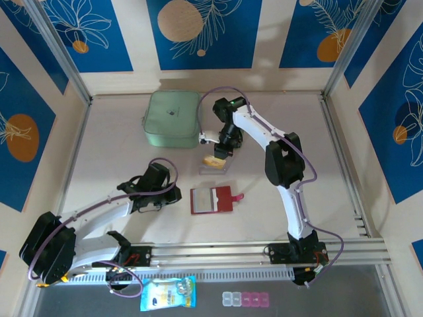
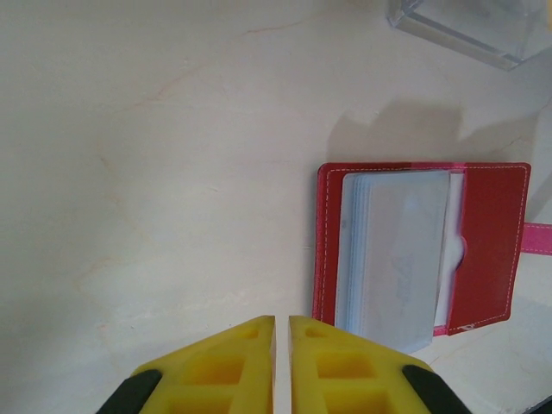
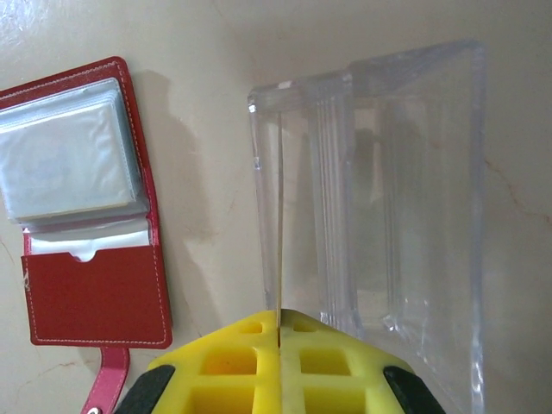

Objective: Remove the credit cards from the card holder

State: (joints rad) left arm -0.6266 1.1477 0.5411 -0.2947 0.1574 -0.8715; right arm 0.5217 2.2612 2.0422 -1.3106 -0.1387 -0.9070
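The card holder [image 1: 211, 200] is a red wallet lying open on the table, with its pale clear pockets [image 2: 392, 250] facing up and a red strap tab [image 3: 103, 388]. My right gripper [image 1: 221, 155] is shut on an orange-tan credit card [image 1: 214, 161], seen edge-on as a thin line [image 3: 280, 216] between the yellow fingers [image 3: 280, 315]. The card hangs over the near edge of a clear plastic stand [image 3: 414, 198], behind the wallet. My left gripper [image 1: 172, 195] hovers left of the wallet, its yellow jaws [image 2: 282, 321] shut with only a slit between them and nothing held.
A mint-green square case [image 1: 173, 117] lies at the back left of the table. A blue-and-white packet [image 1: 168, 293] and a small pill box [image 1: 246, 299] sit below the front rail. Walls enclose the table on three sides.
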